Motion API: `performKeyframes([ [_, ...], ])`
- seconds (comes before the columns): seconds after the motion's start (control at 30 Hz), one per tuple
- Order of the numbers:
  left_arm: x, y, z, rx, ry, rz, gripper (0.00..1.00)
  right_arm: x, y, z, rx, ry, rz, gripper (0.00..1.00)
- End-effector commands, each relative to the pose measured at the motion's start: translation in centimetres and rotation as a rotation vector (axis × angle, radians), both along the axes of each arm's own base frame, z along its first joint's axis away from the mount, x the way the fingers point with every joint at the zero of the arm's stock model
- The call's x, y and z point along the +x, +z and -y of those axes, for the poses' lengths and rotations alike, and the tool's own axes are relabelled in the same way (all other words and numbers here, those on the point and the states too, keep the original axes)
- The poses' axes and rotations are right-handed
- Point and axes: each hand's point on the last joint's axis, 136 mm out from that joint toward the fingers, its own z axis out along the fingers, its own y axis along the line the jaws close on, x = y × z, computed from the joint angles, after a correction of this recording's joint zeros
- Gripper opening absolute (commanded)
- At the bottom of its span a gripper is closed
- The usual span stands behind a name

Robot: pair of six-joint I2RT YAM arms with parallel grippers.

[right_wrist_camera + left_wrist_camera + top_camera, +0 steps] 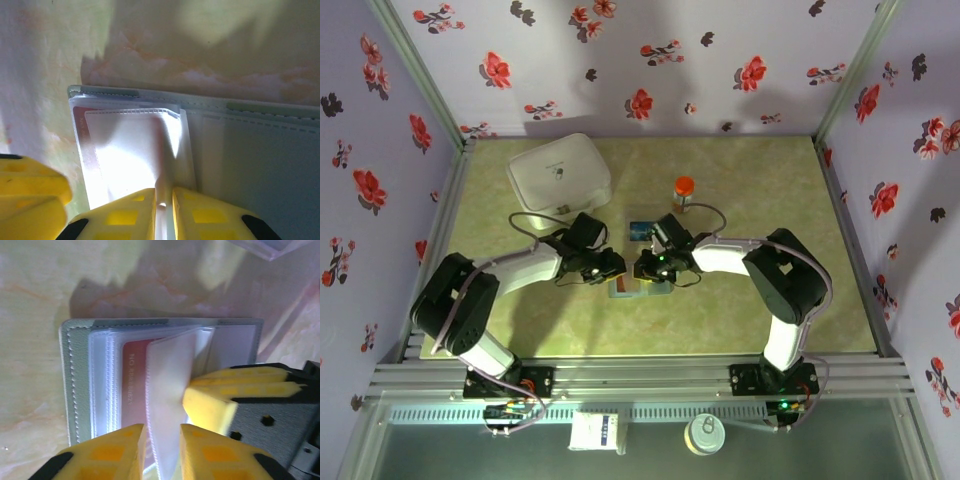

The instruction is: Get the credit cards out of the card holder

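Card holder [75, 390] open flat near middle of surface [30, 340], between both arms. Red card [134, 385] seated in a clear pocket beneath raised sleeve [170, 375]. Judged stiff, light and slick inside soft, floppy film. Take by an exposed short edge and draw straight along pocket. Right claw [164, 195] clamped on sleeve edge, holding it up. Left claw [162, 440] slightly apart, straddling that sleeve without gripping. Avoid pinching film together with card.

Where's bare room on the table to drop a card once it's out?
Free: table corner right of the orange-capped bottle, and the near strip below the card holder. Crowded mid-table; white case fills far left.
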Motion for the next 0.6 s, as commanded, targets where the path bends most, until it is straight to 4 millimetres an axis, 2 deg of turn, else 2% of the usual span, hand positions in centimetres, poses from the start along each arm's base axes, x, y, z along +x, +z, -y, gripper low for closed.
performKeyframes([
  [0.0, 0.1, -0.5, 0.5, -0.003, 0.012, -0.030, 0.29, -0.4, -0.6, 0.8, 0.008, -0.030, -0.037, 0.19],
  [0.27, 0.1, -1.1, 0.8, -0.007, 0.013, -0.040, 0.32, -0.9, -1.3, 1.0, 0.042, -0.031, -0.069, 0.19],
  [0.57, 0.5, -0.8, 1.5, -0.023, 0.007, -0.042, 0.26, -0.8, -1.3, 1.0, 0.059, -0.034, -0.076, 0.19],
])
